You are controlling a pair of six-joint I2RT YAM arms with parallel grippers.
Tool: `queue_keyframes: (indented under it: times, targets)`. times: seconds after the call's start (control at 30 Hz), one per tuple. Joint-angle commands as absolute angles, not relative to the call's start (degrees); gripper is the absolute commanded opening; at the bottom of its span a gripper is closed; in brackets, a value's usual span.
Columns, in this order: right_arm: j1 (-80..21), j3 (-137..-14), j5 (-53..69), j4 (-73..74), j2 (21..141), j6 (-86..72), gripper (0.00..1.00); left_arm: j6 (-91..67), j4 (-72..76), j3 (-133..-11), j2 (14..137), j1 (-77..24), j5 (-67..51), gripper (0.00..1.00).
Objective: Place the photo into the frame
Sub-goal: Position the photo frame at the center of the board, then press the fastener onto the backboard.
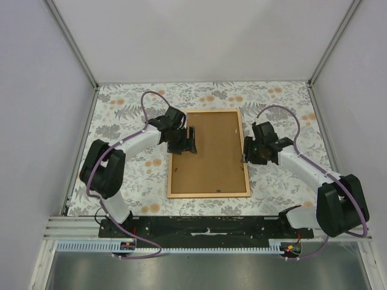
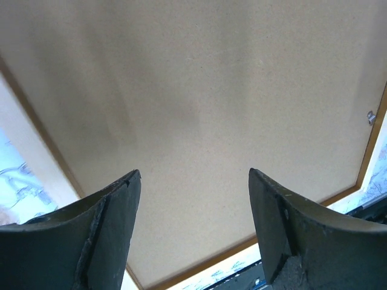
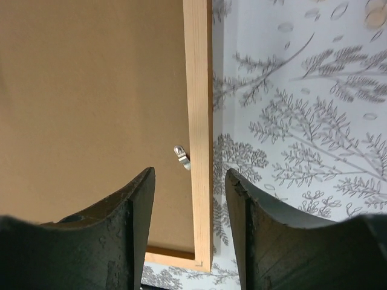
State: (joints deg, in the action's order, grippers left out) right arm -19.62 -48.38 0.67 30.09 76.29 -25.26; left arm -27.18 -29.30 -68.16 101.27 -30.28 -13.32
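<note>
the floral table (image 1: 121, 112) carries the frame (image 1: 208, 194), backing board (image 1: 208, 154) facing up.

The white-shelled, black-jointed left arm (image 1: 130, 145) and its twin right arm (image 1: 302, 166) have tubular links and bulky rounded housings. A thin purple cable (image 1: 148, 96) loops off each. Both stand on a long flat black base plate (image 1: 205, 232) at the near edge. The black left gripper (image 2: 193, 175) and black right gripper (image 3: 190, 172) carry matte wedge-shaped fingers (image 2: 109, 217) with scuffed edges.

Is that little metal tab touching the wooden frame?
Touching. The right wrist view shows the metal tab meeting the inner edge of the frame, with no gap between them.
</note>
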Motion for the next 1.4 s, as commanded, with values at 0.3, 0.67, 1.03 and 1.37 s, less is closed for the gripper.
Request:
queue_keyframes:
  times: [0.3,0.67,1.03,1.37]
  targets:
    - [-23.91,-45.97,-3.25,30.59,79.36,-24.17,0.6,-31.64,-32.62,-57.58,86.41,-21.89,2.55,0.69]
    - [-25.49,-47.37,-6.24,30.41,82.88,-23.12,0.61,-33.66,-25.14,-48.78,83.23,-21.88,-4.83,0.61]
    - [-27.16,-47.37,-7.73,30.06,84.46,-24.17,0.54,-35.16,-23.29,-46.49,83.32,-21.8,-6.15,0.61]
    - [-28.04,-47.37,-9.32,29.18,85.43,-26.28,0.42,-34.89,-23.2,-46.14,83.93,-21.8,-6.68,0.61]
